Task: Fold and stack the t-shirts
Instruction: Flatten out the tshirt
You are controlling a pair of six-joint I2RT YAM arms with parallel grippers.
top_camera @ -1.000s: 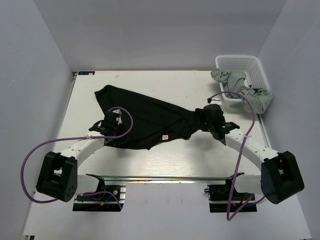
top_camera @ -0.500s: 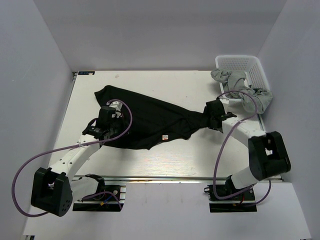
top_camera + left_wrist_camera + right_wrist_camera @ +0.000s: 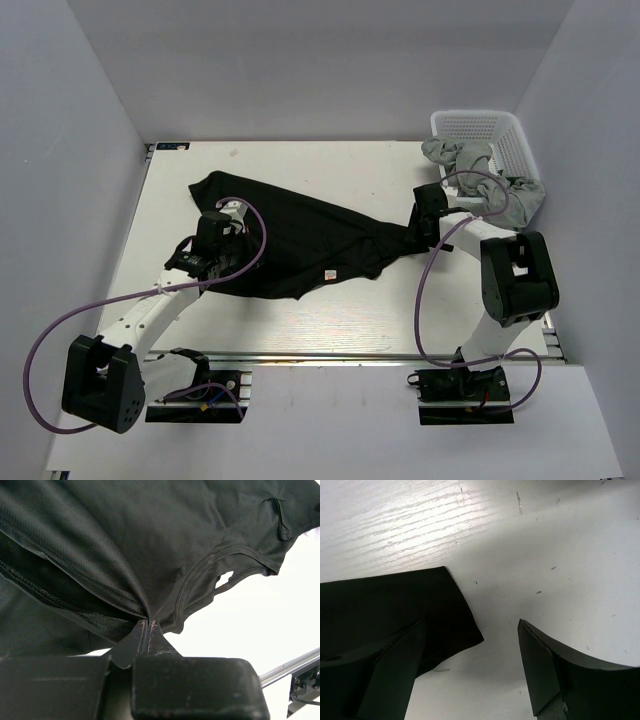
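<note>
Left gripper [image 3: 147,624]: pinching a fold of the black t-shirt [image 3: 300,235]. Right gripper [image 3: 470,627]: spread over its corner. Shirt: matte, rumpled, mid-table [image 3: 350,315]. White lattice basket [image 3: 492,126], far right: grey t-shirts [image 3: 512,196] spilling over its rim.

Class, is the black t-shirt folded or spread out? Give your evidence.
Spread, not folded: the black t-shirt lies rumpled across the table, one edge pinched in the left gripper.

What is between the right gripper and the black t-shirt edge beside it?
Nothing visible. The open right gripper hangs at a corner of the black t-shirt, which lies flat on the table; only tabletop shows in the gap. The grey t-shirts and white basket sit beyond it, not between.
</note>
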